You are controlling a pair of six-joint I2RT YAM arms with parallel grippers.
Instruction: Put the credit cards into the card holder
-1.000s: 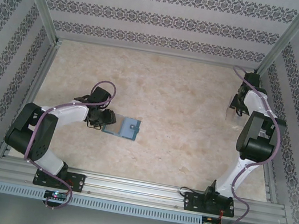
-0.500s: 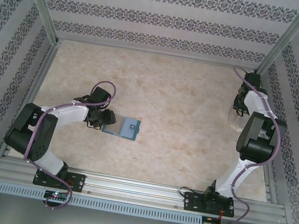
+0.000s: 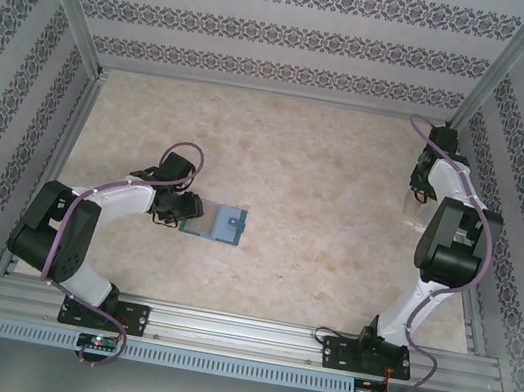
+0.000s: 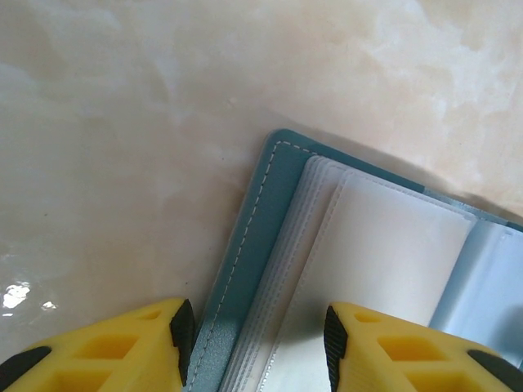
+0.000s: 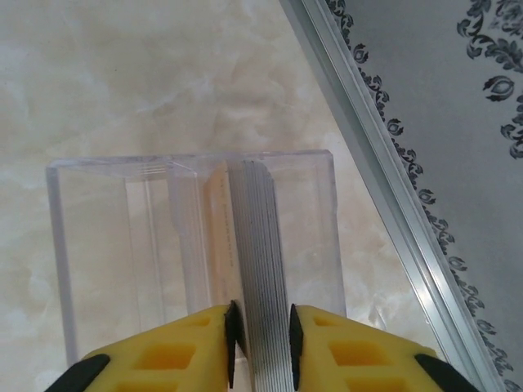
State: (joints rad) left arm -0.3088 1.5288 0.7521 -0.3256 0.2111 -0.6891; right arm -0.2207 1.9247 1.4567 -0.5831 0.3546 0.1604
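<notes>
Top external: the card holder [image 3: 225, 223] lies open left of centre, with the left gripper [image 3: 185, 211] at its left edge and the right gripper [image 3: 413, 192] at upper right.
Left wrist: the fingers are spread, straddling the holder's edge at bottom centre.
Right wrist: the fingers pinch the credit cards [image 5: 255, 237], which stand in the clear stand [image 5: 114, 237].

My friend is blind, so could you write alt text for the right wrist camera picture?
The right arm's yellow end effector clamps a stack of credit cards standing on edge in a clear plastic stand. The stand sits on a pale marbled table beside a metal rail.
</notes>
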